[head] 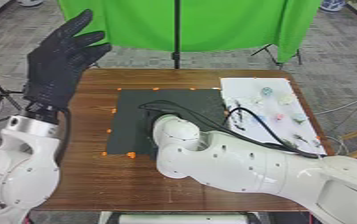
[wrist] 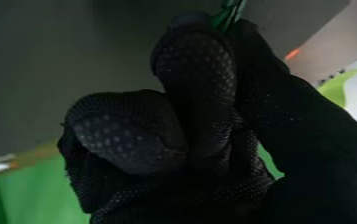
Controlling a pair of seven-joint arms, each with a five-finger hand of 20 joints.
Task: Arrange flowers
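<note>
In the head view, my left hand [head: 54, 65] is raised left of the table with its fingers relaxed and apart. My right hand [head: 163, 106] is over the dark mat [head: 134, 122], largely hidden behind its own arm. In the right wrist view, the right hand [wrist: 197, 70] pinches a green stem [wrist: 229, 12] between thumb and fingertip; the rest of the stem is out of sight. Several small flowers lie on a white sheet [head: 245, 90], among them a bluish one [head: 266, 91] and a pink one [head: 279, 117].
Orange marks line the mat on the brown table [head: 90, 172]. A black cable [head: 268, 128] runs beside the right arm, across part of the white sheet. Behind the table hang a green cloth [head: 130, 25] and a dark pole [head: 177, 40].
</note>
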